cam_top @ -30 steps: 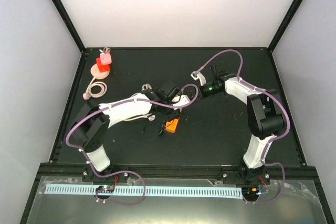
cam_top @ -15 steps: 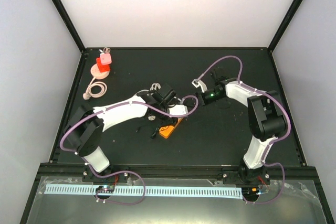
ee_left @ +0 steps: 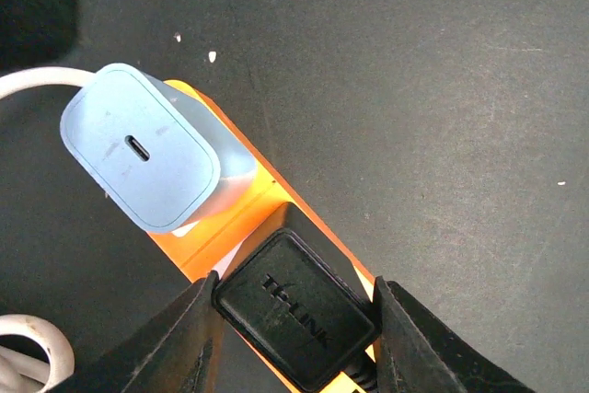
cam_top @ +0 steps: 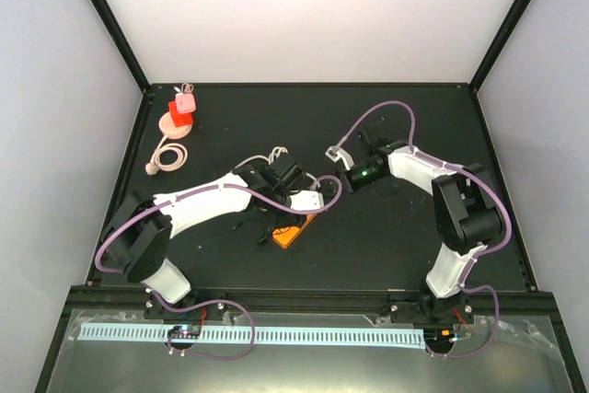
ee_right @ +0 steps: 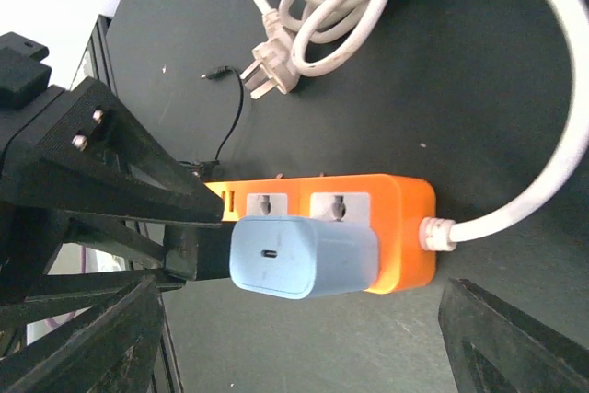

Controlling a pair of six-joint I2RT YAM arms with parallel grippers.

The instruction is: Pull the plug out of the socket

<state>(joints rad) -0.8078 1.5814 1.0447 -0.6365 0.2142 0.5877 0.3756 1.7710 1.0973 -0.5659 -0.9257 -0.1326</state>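
Orange power strip point(cam_top: 293, 230) lies mid-table point(cam_top: 414, 246), nearer the front edge, with open tabletop out to the right edge. Left gripper point(ee_left: 294, 301) is clamped on the black plug point(ee_left: 299, 319), seated in the strip beside a pale blue charger point(ee_left: 143, 149). Right gripper point(ee_right: 304, 342) hangs near the strip, fingers spread wide, holding nothing.

My left arm point(cam_top: 212, 195) reaches toward the middle with the left gripper point(ee_left: 294, 319) clamped partway in a firm pinch, while my right arm point(cam_top: 423, 163) folds inward, the right gripper point(ee_right: 304, 292) spread wide.
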